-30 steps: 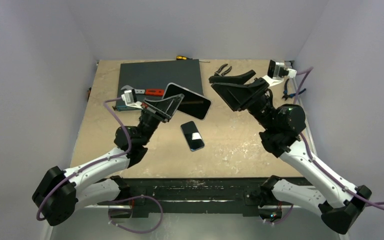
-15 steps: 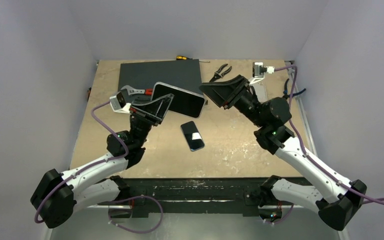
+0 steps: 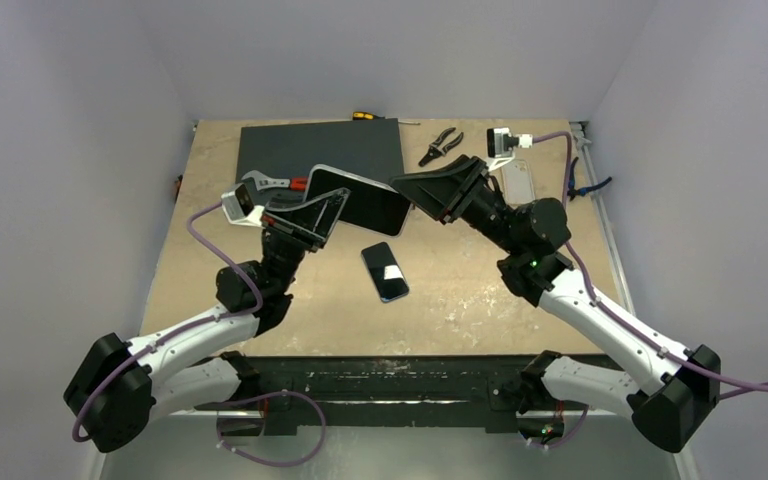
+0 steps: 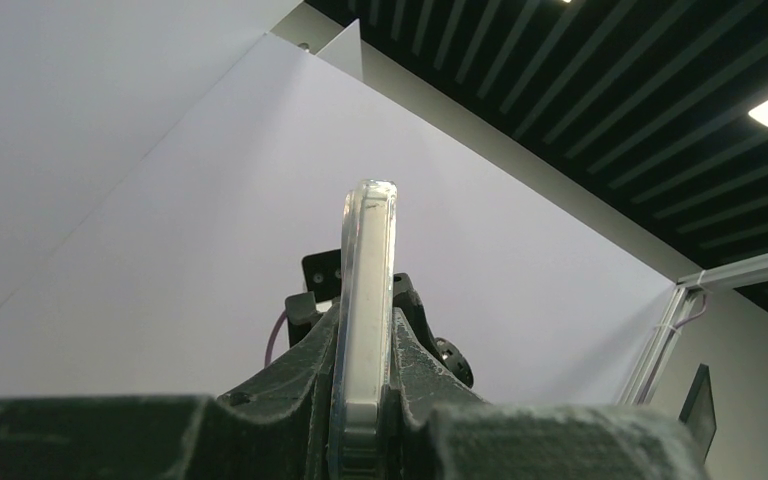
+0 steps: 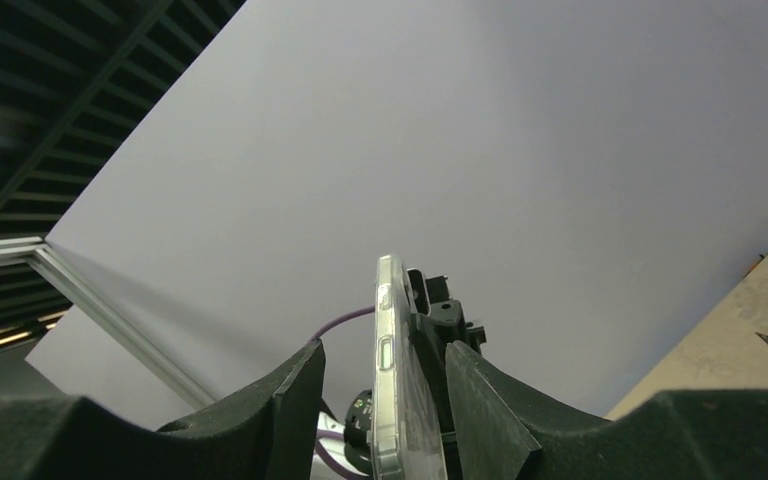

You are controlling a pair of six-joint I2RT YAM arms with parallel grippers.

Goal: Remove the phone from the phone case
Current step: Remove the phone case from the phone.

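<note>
A phone in a clear case [image 3: 360,200] is held in the air above the table, screen dark. My left gripper [image 3: 312,214] is shut on its near-left end; in the left wrist view the case [image 4: 365,290] stands edge-on, pinched between my fingers [image 4: 305,365]. My right gripper [image 3: 422,192] is open at the phone's far-right end. In the right wrist view the cased phone [image 5: 393,400] stands edge-on between the spread fingers [image 5: 295,385], with a clear gap on its left side and the right finger close beside it.
A second dark phone [image 3: 385,271] lies flat on the table below. A dark mat [image 3: 300,148] lies at the back, with a red-handled wrench on it. Pliers [image 3: 443,143], a screwdriver [image 3: 365,115] and a pale flat item [image 3: 518,181] lie at the back right.
My right gripper has swung left and down until its open fingers straddle the phone's far end. My left gripper has shifted the phone slightly left and keeps its hold.
</note>
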